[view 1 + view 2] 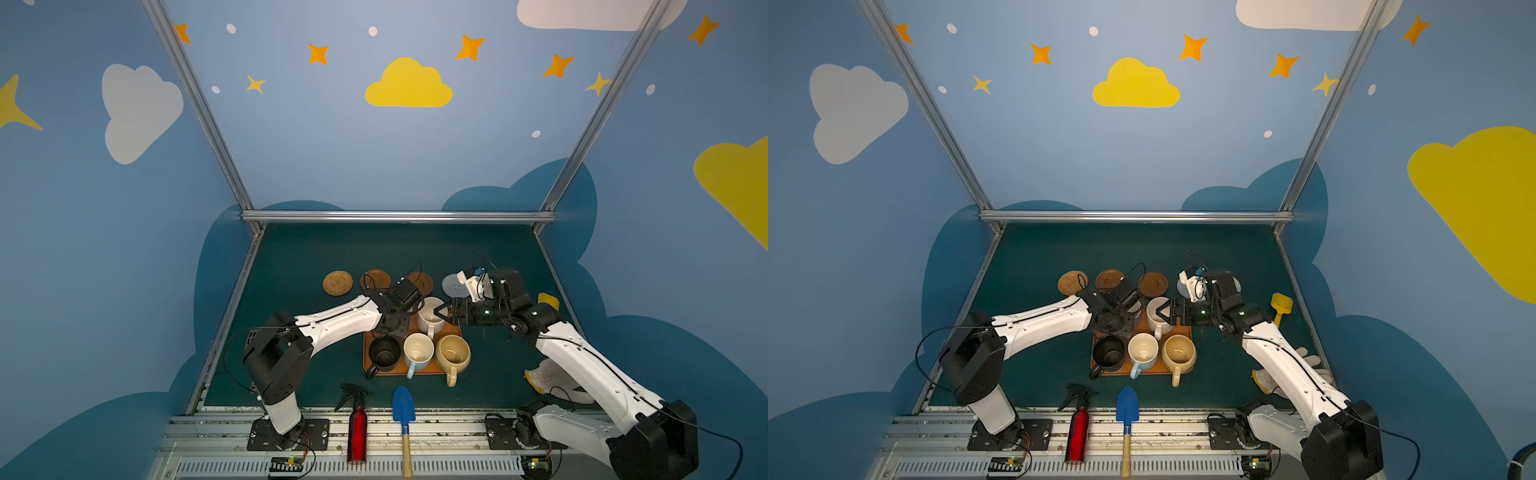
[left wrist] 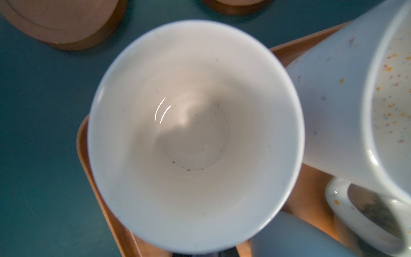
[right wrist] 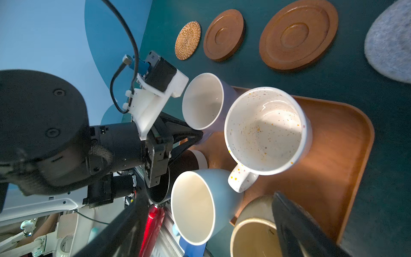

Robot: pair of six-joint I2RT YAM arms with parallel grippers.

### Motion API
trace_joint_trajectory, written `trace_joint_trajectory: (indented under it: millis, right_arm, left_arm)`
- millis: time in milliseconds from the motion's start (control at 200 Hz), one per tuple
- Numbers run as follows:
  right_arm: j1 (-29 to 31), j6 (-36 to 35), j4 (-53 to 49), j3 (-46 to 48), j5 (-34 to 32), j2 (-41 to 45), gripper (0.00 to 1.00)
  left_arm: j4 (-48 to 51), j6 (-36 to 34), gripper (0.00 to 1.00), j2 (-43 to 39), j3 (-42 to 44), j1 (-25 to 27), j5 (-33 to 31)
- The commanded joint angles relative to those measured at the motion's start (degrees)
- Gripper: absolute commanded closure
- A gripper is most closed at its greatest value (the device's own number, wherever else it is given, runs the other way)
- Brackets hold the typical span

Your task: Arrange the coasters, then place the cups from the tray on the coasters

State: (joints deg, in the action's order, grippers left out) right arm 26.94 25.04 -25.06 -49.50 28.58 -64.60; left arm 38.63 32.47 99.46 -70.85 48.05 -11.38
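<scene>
Left arm extended low; left hand (image 3: 199, 135) clenched on the lilac cup (image 3: 203, 101) at the tray's (image 3: 347, 138) far left corner. Right hand (image 1: 441, 314) spread wide, hovering over the cream-white cup (image 1: 426, 324) on the tray.

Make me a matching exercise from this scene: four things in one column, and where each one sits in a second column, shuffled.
Things:
1. rattan coaster
2. black mug
3. red spray bottle
4. speckled cream mug

Places:
A. at the front edge, beside the blue trowel
B. far right on the tray, by the open right claw
C. left end of the row behind the tray
D. the tray's near left corner

Pairs: 1-C, 2-D, 3-A, 4-B
</scene>
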Motion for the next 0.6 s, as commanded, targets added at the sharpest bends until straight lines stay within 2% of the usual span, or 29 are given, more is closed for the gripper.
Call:
trace_joint_trajectory:
  millis: [0, 200, 596]
  right_arm:
    - [0.7, -0.6, 1.0, -0.7, -0.6, -0.6, 0.13]
    - [1.1, -0.7, 0.9, -1.0, -1.6, -0.9, 0.13]
    - [1.5, -0.5, 1.7, -1.0, -2.7, -0.5, 0.14]
  left_arm:
    - [3.0, -1.1, 0.91, -1.4, -1.4, 0.1, -1.0]
    - [2.7, -1.5, 0.96, 0.2, -1.1, 0.1, -0.4]
    - [5.2, -2.6, 0.96, -2.5, -4.1, -0.6, -1.8]
